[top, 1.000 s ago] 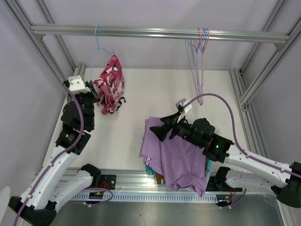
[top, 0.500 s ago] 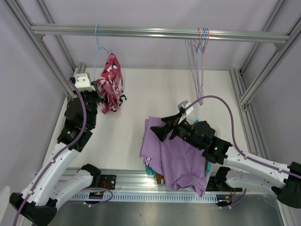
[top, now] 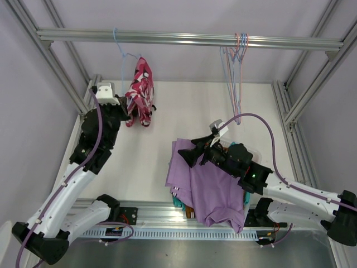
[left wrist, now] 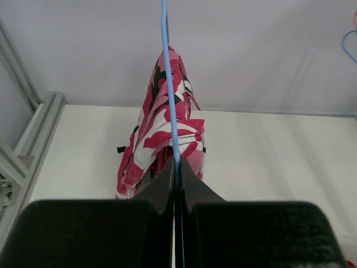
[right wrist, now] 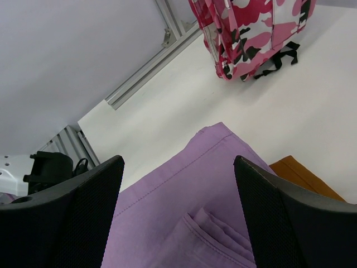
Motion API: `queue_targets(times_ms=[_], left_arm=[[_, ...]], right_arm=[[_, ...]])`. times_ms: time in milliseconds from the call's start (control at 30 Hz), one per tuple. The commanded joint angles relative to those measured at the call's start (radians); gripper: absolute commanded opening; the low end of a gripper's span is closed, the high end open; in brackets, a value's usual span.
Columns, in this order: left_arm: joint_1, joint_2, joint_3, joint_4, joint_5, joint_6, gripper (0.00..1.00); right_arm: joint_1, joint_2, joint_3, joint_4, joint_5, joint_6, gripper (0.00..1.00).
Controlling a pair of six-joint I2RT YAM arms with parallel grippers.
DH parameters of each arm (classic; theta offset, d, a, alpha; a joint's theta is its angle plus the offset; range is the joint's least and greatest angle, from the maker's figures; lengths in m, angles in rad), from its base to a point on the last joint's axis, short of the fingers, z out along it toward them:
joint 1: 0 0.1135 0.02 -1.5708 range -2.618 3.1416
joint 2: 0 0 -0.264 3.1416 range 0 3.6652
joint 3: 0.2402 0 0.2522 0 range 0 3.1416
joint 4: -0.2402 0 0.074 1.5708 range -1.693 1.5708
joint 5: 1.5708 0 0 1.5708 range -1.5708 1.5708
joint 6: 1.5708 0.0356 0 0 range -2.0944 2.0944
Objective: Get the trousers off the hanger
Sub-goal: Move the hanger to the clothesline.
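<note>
The pink-white-black camouflage trousers (top: 140, 93) hang on a light blue wire hanger (top: 119, 49) from the top rail, at the left. My left gripper (top: 126, 104) is shut on the hanger's blue wire (left wrist: 170, 111), beside the trousers (left wrist: 162, 128). The lilac trousers (top: 209, 181) lie on top of a pile at the table's front middle, with teal and rust-brown cloth showing under them. My right gripper (top: 188, 157) is open and empty above the pile's left edge; its view shows the lilac trousers (right wrist: 206, 190), rust-brown cloth (right wrist: 301, 176) and the camouflage trousers (right wrist: 251, 33).
Several empty wire hangers (top: 235, 78) hang from the aluminium rail (top: 189, 39) at the right. Frame posts stand at the left (top: 50, 56) and the right (top: 312, 84). The white tabletop (top: 184, 111) lies between the hangers and the pile.
My left gripper has moved right with the hanger, swinging the camouflage trousers rightward and up. The right arm has barely moved.
</note>
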Motion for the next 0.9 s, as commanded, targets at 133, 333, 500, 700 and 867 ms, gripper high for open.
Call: queue_targets(times_ms=[133, 333, 500, 700, 867], left_arm=[[-0.001, -0.004, 0.083, 0.000, 0.174, -0.088, 0.00], [-0.002, -0.032, 0.103, -0.009, 0.202, -0.102, 0.00], [-0.008, -0.007, 0.111, -0.010, 0.240, -0.125, 0.01], [-0.063, 0.045, 0.137, -0.019, 0.268, -0.123, 0.00], [-0.093, 0.075, 0.157, -0.033, 0.289, -0.125, 0.00]], right_arm=[[-0.014, 0.012, -0.006, 0.070, 0.012, 0.006, 0.84], [-0.023, 0.016, -0.011, 0.074, 0.015, 0.009, 0.84], [-0.028, 0.021, -0.015, 0.087, 0.007, 0.015, 0.84], [-0.037, 0.021, -0.020, 0.096, -0.003, 0.020, 0.84], [-0.043, 0.018, -0.024, 0.097, -0.013, 0.024, 0.84]])
